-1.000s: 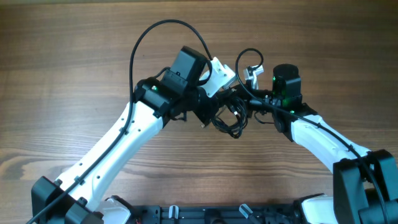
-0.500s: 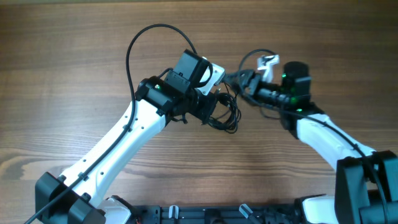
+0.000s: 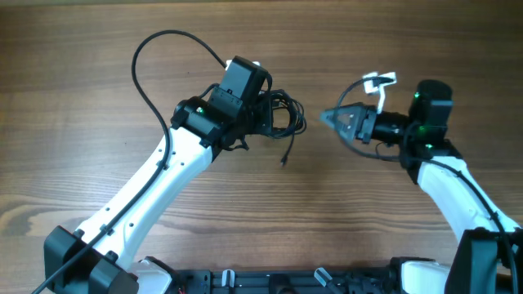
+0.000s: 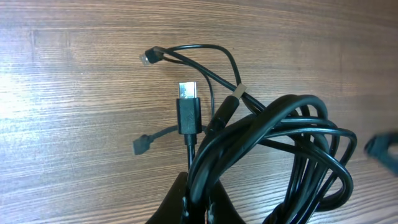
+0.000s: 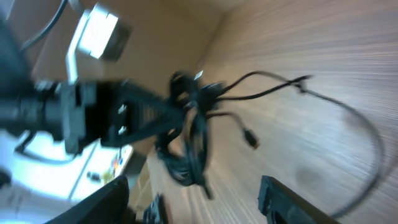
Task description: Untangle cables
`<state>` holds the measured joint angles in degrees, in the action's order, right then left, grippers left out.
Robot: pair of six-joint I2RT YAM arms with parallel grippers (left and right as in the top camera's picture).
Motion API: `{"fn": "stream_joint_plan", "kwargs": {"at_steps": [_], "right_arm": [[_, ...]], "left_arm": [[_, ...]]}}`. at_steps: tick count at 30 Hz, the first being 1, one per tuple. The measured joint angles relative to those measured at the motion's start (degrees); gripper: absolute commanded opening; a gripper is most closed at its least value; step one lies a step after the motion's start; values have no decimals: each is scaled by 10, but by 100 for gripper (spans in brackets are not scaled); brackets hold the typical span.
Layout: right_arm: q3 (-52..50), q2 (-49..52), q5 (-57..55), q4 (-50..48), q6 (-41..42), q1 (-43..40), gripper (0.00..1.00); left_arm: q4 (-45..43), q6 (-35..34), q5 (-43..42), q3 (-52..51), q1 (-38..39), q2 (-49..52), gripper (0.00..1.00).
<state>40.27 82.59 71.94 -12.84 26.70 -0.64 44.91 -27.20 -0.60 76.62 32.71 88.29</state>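
The left tool point(image 4: 198, 196) was clamped on the cables point(image 3: 278, 113), gripping a few strands at the neck of the bunch. The cables were gathered in a tight looped coil just beside that tool, near the middle of the surface point(image 3: 82, 82). Several thin ends fanned out of the coil, among them a USB plug point(image 4: 188, 99). Whether they touched the wood could not be told.

The right tool point(image 3: 327, 119) stood well apart from the bunch to its right, pointing toward it, its fingers spread with nothing between them.

The step in hand looked like separating one cord from the coil, and the bunch was not yet undone. The next move probably called for the right tool to reach in and pinch a single free end. Drawing it away sideways against the left tool's hold should avoid tightening the loops.
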Motion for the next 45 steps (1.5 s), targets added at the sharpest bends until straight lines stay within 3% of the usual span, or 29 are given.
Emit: {"fn": "stream_joint_plan", "kwargs": {"at_steps": [7, 9, 13, 16, 18, 19, 28, 41, 45], "right_arm": [[0, 0, -84, 3, -43, 105, 52], [0, 0, -104, 2, -45, 115, 42], [0, 0, -123, 3, -45, 120, 41], [0, 0, -137, 5, -43, 120, 30], [0, 0, -160, 17, -34, 120, 9], [0, 0, -170, 23, -29, 120, 5], [0, -2, -278, 101, 20, 127, 5], [15, -17, -424, 258, 159, 85, 6], [13, -18, -506, 288, 180, 28, 34]], "left_arm": [[0, -10, 3, 0, 0, 0, 4], [0, -10, 3, 0, 0, 0, 4], [0, -12, 3, 0, 0, 0, 4], [0, -12, 3, 0, 0, 0, 4], [0, -12, 6, 0, 0, 0, 4], [0, -12, 8, 0, 0, 0, 4], [27, -41, 21, 0, 10, 9, 4], [15, -184, -29, -2, 12, 21, 4], [25, -192, -4, -2, 6, 20, 4]]}}
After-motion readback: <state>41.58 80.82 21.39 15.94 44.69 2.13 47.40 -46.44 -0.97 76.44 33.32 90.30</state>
